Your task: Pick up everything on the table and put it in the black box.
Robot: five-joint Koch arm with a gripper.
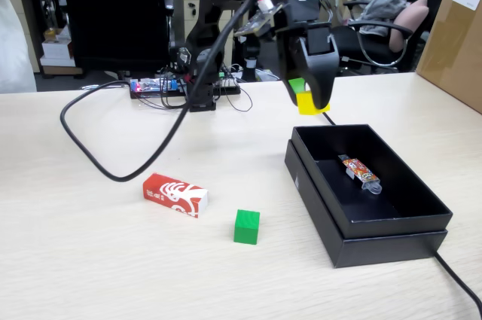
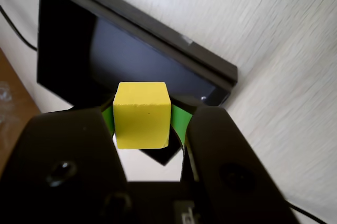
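Black claw [image 1: 312, 102] pinching small yellow cube [image 1: 309, 103], raised over table just beyond far-left corner of shallow matte black box [image 1: 392, 222]. Box interior lies nearer and right in fixed view.

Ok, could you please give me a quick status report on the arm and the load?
Gripper shut on small yellow cube, raised beside shallow matte black box. Green cube and red carton on table. Wrapped packet inside box.

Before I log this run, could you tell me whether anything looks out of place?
Only the small wrapped packet lying inside the black box. The tool holds the yellow cube cleanly, raised near the box's far edge.
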